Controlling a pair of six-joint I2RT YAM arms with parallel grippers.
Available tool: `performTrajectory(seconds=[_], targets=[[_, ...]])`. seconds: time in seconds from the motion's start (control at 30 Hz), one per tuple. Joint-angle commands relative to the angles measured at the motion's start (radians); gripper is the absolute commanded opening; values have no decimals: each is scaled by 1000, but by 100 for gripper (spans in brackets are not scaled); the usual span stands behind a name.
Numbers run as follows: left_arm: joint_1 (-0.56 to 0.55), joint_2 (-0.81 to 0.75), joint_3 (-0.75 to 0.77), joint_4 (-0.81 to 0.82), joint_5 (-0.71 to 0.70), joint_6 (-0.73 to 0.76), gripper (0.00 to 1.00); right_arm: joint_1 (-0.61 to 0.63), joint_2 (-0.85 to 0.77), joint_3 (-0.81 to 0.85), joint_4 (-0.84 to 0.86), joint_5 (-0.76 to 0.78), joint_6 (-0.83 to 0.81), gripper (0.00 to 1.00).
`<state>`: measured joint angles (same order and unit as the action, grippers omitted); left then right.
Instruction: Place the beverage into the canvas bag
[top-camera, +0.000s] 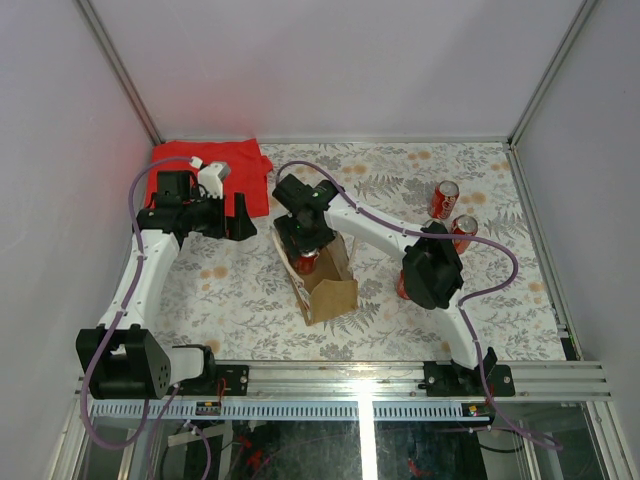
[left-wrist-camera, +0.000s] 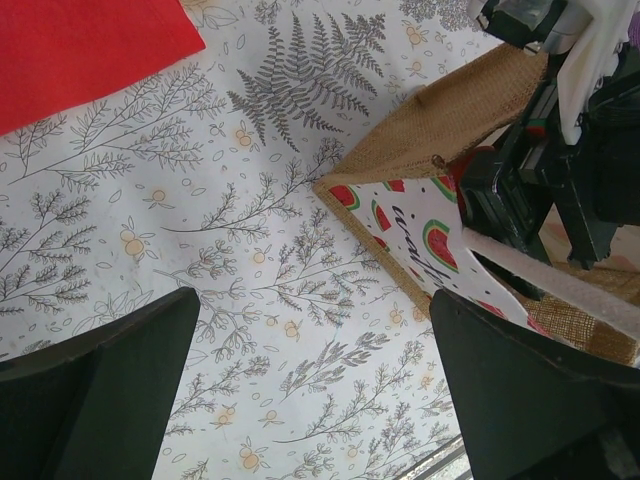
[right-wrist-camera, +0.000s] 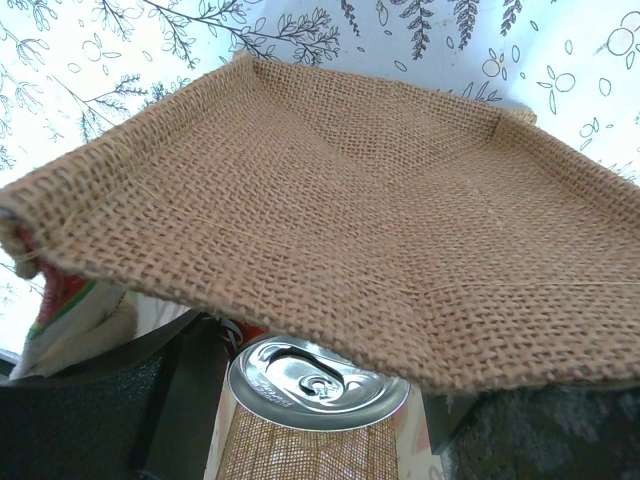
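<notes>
Can (right-wrist-camera: 315, 385): upright, between fingers of right gripper (top-camera: 304, 248), clamped or not unclear, at bag (top-camera: 335, 290) mouth, interior straight ahead. Left gripper (left-wrist-camera: 315, 310): jaws apart.

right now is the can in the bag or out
In, at least partly: the can sits inside the open mouth of the canvas bag, right gripper around it. Gripped or loose: cannot tell.

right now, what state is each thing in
bag: standing, mouth open
bagged can: upright, sealed, at the bag's mouth, gripped or loose cannot tell
right gripper: around bagged can, whether shut on it cannot tell
left gripper: open, empty
back can: upright, standing free
front can: upright, standing free
red cloth: lying flat, untouched
</notes>
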<state>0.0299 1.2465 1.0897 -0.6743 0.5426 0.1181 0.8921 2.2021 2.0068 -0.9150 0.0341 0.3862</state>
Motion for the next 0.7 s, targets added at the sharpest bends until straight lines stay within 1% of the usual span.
performTrajectory(seconds=[0.0, 0.17, 0.2, 0.27, 0.4, 0.43, 0.47, 0.5, 0.67], targets=[[8, -20, -13, 12, 24, 0, 100, 16, -1, 2, 42, -5, 11, 34], [8, -25, -19, 13, 24, 1, 100, 16, -14, -3, 47, 6, 13, 41], [8, -27, -20, 13, 25, -1, 100, 15, -18, -3, 48, 8, 15, 48], [7, -27, -22, 13, 25, 0, 100, 16, -23, 1, 48, 13, 14, 51], [8, -34, -24, 13, 26, -1, 100, 16, -34, 16, 39, 24, 15, 53], [8, -34, -25, 13, 25, -1, 100, 16, -39, 20, 38, 28, 16, 59], [8, -35, -26, 14, 26, -1, 100, 17, -45, 24, 38, 31, 17, 91], [8, -36, -27, 14, 27, -1, 100, 18, -50, 27, 38, 37, 18, 100], [8, -38, -31, 13, 29, -1, 100, 18, -69, 52, 29, 59, 19, 99]])
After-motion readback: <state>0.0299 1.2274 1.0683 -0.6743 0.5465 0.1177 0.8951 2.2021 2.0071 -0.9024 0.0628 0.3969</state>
